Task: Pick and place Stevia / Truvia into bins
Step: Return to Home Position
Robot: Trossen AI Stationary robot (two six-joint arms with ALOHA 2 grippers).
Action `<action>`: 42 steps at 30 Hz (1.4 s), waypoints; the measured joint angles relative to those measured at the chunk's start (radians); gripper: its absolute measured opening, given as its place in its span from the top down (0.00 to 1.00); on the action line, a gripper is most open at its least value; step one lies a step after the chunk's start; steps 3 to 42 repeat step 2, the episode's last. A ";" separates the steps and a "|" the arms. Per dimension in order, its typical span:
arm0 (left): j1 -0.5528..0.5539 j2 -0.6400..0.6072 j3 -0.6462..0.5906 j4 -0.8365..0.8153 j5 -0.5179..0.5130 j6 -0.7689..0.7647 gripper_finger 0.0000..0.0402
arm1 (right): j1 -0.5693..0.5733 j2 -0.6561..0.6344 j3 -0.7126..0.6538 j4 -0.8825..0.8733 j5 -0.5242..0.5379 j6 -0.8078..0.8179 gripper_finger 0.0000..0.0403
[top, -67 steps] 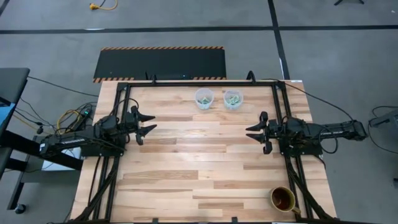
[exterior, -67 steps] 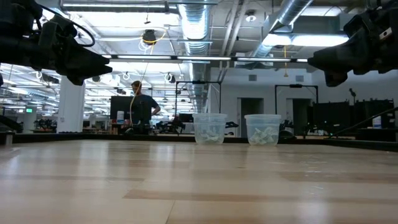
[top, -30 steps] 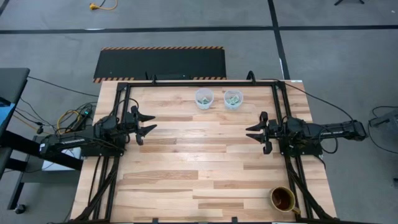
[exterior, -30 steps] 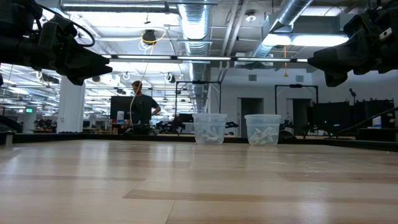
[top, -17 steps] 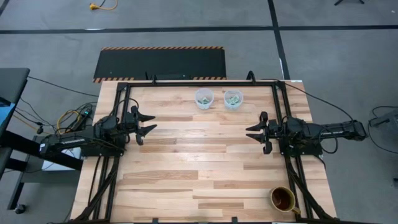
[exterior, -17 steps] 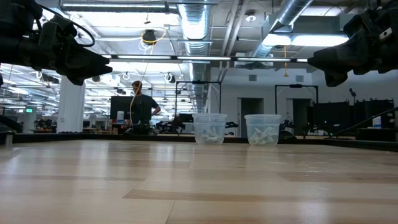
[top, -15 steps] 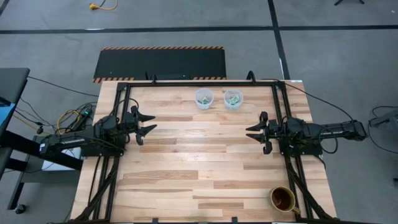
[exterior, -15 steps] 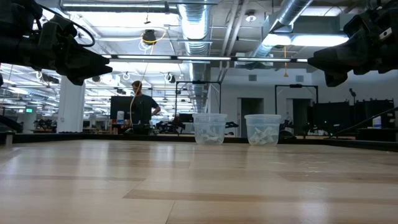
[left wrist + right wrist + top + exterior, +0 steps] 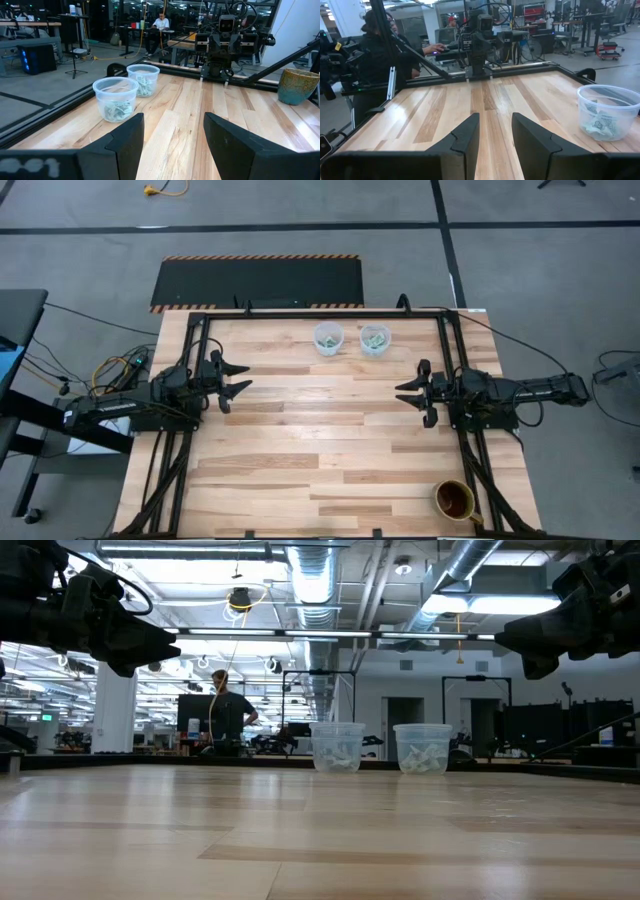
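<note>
At opposite table edges, left fingers and right fingers spread.

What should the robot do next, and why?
Probably just rest both arms at home. The left tool and right tool hang open and empty at the table's sides, the packets lie inside the two clear cups, and I see none loose on the wood.

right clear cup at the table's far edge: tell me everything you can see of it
The right clear cup is a small round tub of translucent plastic with a thicker rim, tapering slightly toward its base. It stands upright on the wooden table near the far edge, beside its twin but apart from it. Pale green and white packets lie crumpled in its lower part. Nothing else touches it.
</note>
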 joint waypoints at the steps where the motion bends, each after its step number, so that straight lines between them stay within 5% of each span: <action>1: 0.000 0.000 0.000 0.000 0.000 0.000 0.51 | 0.000 0.000 0.000 0.000 0.000 0.000 0.73; 42: 0.000 0.000 0.000 0.000 0.000 0.000 0.51 | 0.000 0.000 0.000 0.000 0.000 0.000 0.73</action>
